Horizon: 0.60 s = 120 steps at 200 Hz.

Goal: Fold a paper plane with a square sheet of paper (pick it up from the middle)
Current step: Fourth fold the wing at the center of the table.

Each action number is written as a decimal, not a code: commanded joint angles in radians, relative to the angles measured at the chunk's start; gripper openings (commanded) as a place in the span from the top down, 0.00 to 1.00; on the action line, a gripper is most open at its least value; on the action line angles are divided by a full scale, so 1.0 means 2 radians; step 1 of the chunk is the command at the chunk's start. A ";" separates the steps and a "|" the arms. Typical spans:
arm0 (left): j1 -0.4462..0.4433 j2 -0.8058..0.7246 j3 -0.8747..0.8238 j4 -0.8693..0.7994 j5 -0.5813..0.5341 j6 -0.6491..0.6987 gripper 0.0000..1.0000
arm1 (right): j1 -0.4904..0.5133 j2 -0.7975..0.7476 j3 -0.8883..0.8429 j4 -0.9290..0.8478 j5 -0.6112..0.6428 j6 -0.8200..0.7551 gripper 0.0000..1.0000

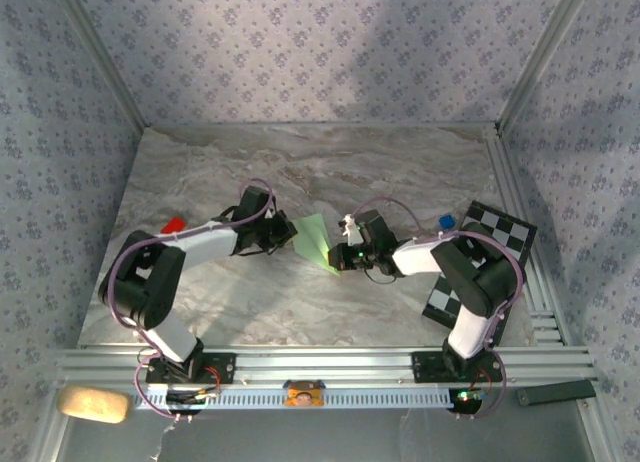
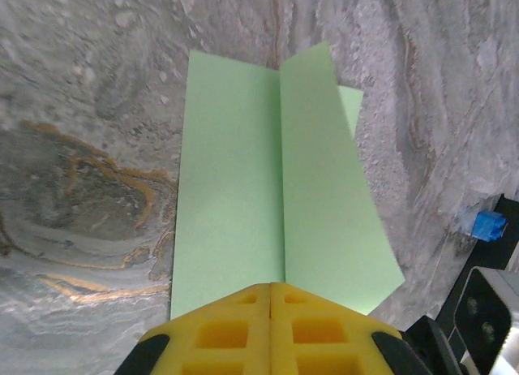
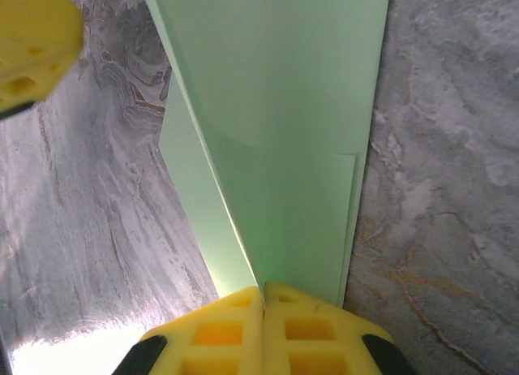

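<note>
The light green sheet of paper [image 1: 316, 242] lies on the middle of the marble table, folded along a centre crease. In the left wrist view the paper [image 2: 243, 196] spreads as two flaps, the right one cut off by a slanted edge. My left gripper [image 1: 279, 233] is shut clear of the paper, yellow fingertips [image 2: 235, 322] pressed together. My right gripper [image 1: 345, 250] is shut on one end of the sheet. There the folded layers [image 3: 284, 148] run away from its closed yellow pads [image 3: 308, 318].
A small red piece [image 1: 173, 224] lies just behind the left arm. A small blue block [image 1: 446, 222] sits by the black-and-white checkered board [image 1: 482, 262] at the right. A beige lump [image 1: 93, 403] rests below the front rail. Patterned walls enclose the table.
</note>
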 commanded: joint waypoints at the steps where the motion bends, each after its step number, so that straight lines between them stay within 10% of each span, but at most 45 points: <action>1: -0.004 0.023 0.027 0.010 0.022 0.010 0.96 | -0.002 0.006 -0.005 0.003 -0.016 0.015 1.00; 120: -0.010 0.094 0.026 -0.021 0.009 -0.004 1.00 | -0.008 0.004 -0.008 -0.003 -0.021 0.037 1.00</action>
